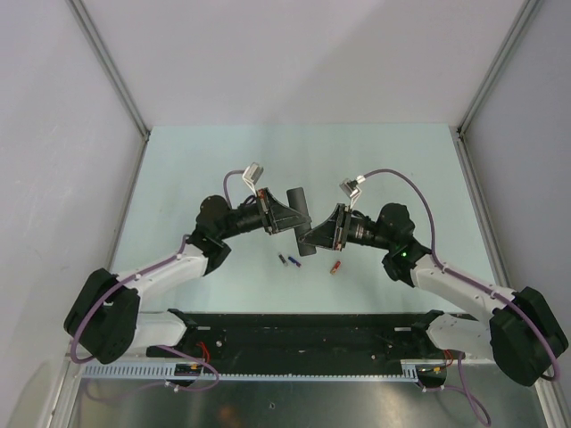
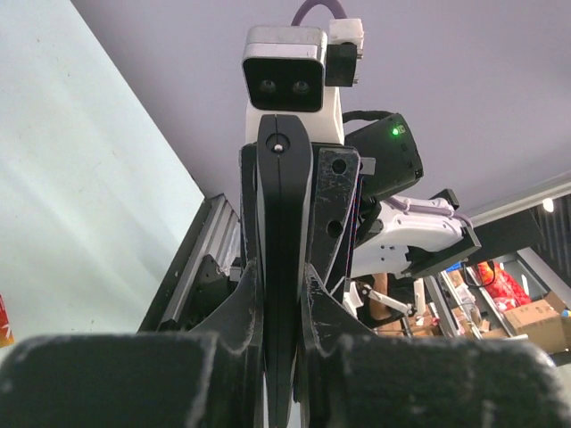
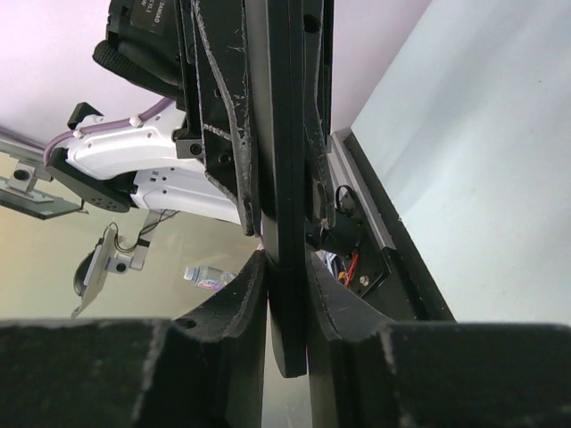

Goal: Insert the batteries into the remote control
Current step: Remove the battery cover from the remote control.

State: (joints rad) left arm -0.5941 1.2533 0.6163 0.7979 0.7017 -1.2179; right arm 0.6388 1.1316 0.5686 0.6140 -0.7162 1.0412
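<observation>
The black remote control is held off the table between both grippers. My left gripper is shut on its middle from the left. My right gripper is shut on its near part from the right. In the left wrist view the remote stands edge-on between the fingers of the left gripper. In the right wrist view the remote is clamped the same way in the right gripper. Two dark bluish-purple batteries and one red-orange battery lie on the table just in front of the grippers.
The pale green table is walled by grey panels left, right and behind. A black rail with the arm bases runs along the near edge.
</observation>
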